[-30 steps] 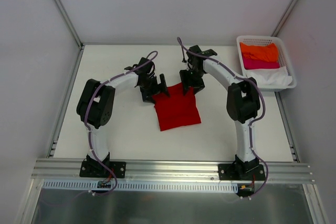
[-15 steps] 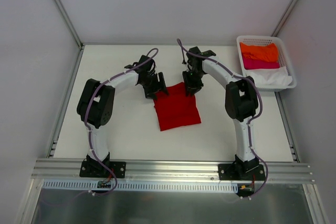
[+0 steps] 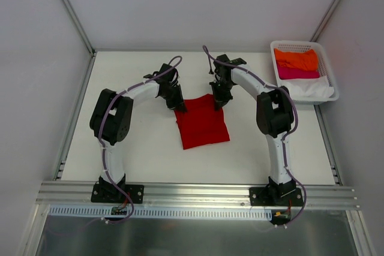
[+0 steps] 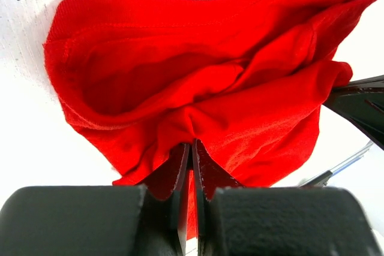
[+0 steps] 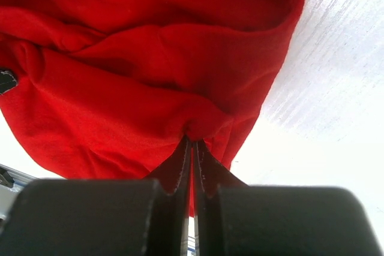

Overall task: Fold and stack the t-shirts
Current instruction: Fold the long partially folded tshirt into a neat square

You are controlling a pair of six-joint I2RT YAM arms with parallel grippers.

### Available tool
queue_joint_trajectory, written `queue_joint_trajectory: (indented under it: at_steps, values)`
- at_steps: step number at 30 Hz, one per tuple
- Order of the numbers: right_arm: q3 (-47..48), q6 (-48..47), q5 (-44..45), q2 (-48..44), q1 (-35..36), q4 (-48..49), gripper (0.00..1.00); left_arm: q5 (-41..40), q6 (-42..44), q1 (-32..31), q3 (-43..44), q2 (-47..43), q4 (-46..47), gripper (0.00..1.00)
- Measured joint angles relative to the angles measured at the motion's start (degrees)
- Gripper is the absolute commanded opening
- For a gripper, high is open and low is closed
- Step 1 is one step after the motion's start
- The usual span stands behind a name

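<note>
A deep red t-shirt point(image 3: 203, 123) lies folded into a rough square in the middle of the white table point(image 3: 138, 148). At its far left corner my left gripper point(image 3: 179, 105) is shut on a pinch of the red cloth point(image 4: 180, 88). My right gripper point(image 3: 217, 101) is shut on the cloth point(image 5: 144, 76) at the far right corner. In both wrist views the fingertips point(image 4: 192, 147) point(image 5: 192, 142) meet with fabric bunched between them. Orange point(image 3: 297, 59), magenta pink point(image 3: 297, 73) and white point(image 3: 312, 90) t-shirts lie in the basket.
A white plastic lattice basket point(image 3: 294, 45) stands at the table's back right corner. Metal frame rails point(image 3: 192, 193) run along the near edge, where both arm bases are bolted. White walls close in the left, back and right sides.
Both grippers have closed from open onto the far corners of the red t-shirt. The shirt's far edge is slightly gathered at each pinch.
</note>
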Motion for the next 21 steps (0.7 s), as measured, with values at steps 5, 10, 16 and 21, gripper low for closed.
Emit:
queue_joint_trajectory:
  at_steps: [5, 10, 16, 21]
  values:
    - [1.53, -0.02, 0.59, -0.02, -0.07, -0.04, 0.01, -1.86, -0.02, -0.02, -0.09, -0.74, -0.33, 0.00]
    - [3.26, -0.09, 1.60, -0.20, -0.11, 0.04, 0.00, -4.57, -0.02, 0.00, -0.09, -3.87, -3.04, 0.00]
    - [3.65, -0.22, 2.03, -0.42, -0.26, 0.00, 0.01, -7.72, -0.02, -0.02, -0.31, -6.86, -4.92, 0.00]
    - [5.09, -0.20, 2.03, -0.42, -0.61, -0.07, 0.01, -10.21, -0.07, -0.02, -0.37, -6.97, -6.16, 0.00]
